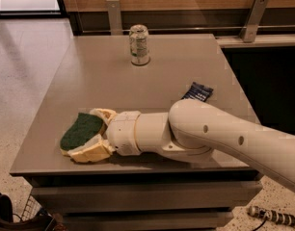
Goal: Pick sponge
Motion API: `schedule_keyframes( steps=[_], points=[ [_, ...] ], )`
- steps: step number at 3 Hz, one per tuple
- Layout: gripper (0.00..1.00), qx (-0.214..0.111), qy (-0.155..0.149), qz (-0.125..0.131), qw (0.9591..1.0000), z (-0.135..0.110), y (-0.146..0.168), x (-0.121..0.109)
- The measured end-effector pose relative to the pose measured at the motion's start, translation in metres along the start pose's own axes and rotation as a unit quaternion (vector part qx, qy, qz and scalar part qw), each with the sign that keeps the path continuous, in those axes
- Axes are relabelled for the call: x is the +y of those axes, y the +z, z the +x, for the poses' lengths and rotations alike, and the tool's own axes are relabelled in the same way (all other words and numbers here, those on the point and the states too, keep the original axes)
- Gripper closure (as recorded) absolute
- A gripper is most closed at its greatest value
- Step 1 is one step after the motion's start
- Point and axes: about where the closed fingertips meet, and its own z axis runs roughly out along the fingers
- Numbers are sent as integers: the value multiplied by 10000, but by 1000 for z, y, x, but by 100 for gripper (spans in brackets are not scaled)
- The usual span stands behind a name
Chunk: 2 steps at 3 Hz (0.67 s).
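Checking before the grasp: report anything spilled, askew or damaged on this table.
Nothing stands out. The can stands upright, the blue packet lies flat, and the sponge sits intact inside the open gripper near the front edge.

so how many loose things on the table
3: green-topped yellow foam sponge front left, between the gripper's fingers; silver drink can at the back; dark blue packet right, partly behind the arm.

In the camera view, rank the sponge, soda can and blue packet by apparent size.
1. sponge, beside the gripper at the table's near edge: largest, nearer the camera.
2. soda can.
3. blue packet: smallest, partly behind the arm.
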Motion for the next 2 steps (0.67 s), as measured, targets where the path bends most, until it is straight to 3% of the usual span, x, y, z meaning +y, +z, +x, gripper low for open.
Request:
schedule_keyframes(
  steps=[1, 2],
  points=[
    [99, -19, -30, -50, 10000, -3, 2, 2],
    [100, -69, -67, -140, 9999, -8, 3, 3]
  ],
)
